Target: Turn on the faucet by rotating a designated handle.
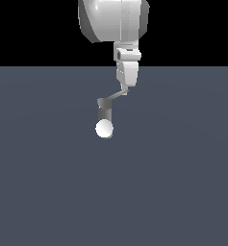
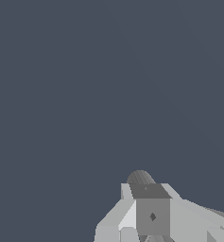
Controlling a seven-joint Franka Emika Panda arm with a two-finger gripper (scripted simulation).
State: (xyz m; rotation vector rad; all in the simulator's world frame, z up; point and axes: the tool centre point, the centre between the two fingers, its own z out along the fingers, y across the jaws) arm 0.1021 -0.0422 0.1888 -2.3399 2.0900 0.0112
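The faucet [image 1: 104, 110] is a short grey upright body on the dark floor. Its handle [image 1: 114, 96], a thin grey bar, runs from the top of the body up toward the exterior view's right. My gripper [image 1: 125, 86] hangs from the white arm straight above the bar's outer end. Its fingers [image 1: 127, 73] are pressed together and their tips touch that end. In the wrist view the pale fingers [image 2: 127, 220] flank a dark grey block [image 2: 152, 215], with a rounded grey part [image 2: 140, 178] just past it. Nothing shows as clamped between the fingers.
A white sphere [image 1: 104, 129] sits right in front of the faucet body in the exterior view. The bulky white arm link [image 1: 113, 19] fills the top middle. A flat blue-grey floor [image 1: 183, 182] lies all around.
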